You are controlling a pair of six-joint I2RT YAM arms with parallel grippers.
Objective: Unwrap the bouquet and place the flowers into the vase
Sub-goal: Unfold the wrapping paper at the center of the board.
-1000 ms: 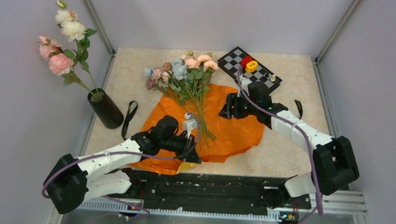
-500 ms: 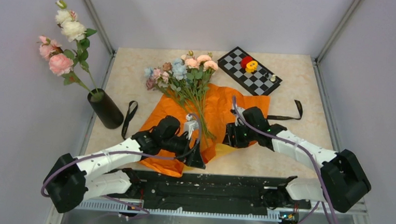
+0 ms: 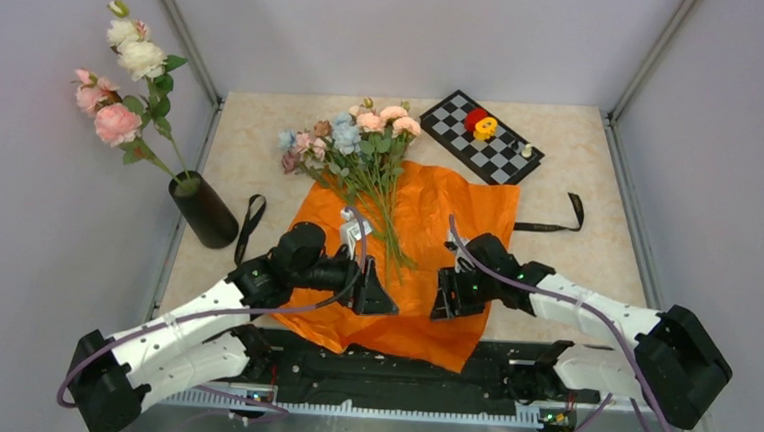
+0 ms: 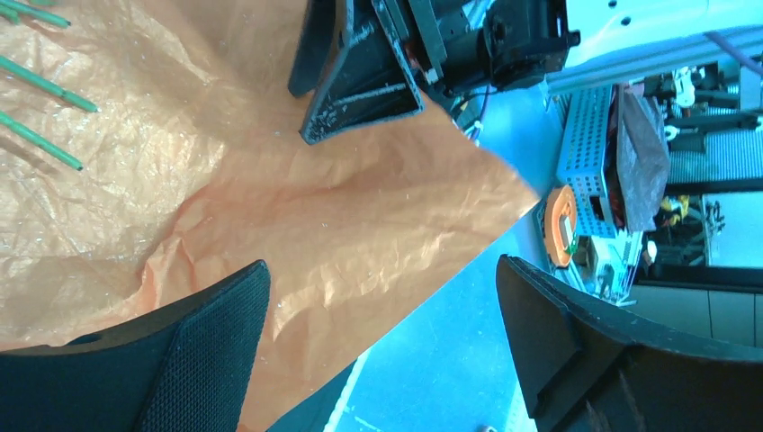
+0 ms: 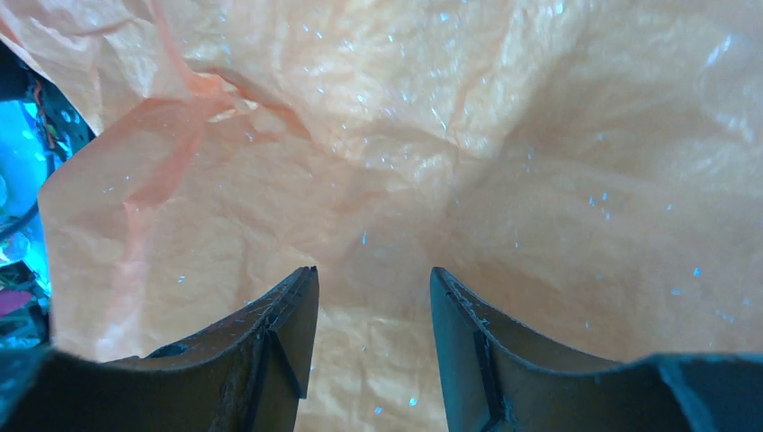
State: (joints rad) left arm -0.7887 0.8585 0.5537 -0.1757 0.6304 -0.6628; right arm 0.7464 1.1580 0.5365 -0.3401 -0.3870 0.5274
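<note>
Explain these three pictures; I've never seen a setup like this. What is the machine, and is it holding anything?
Two robot arms, bolted at the near table edge, each end in a two-finger gripper. The wide picture looks down from above and behind them; the other two come from cameras on each wrist, so their own black fingers frame the shot. On the table lie opened orange paper with small pastel flowers partly on it, a black vase holding tall roses, loose black ribbon and a chessboard. The left gripper is wide open over the paper's edge; the right gripper has its fingers apart, on the paper. Neither visibly holds anything.
</note>
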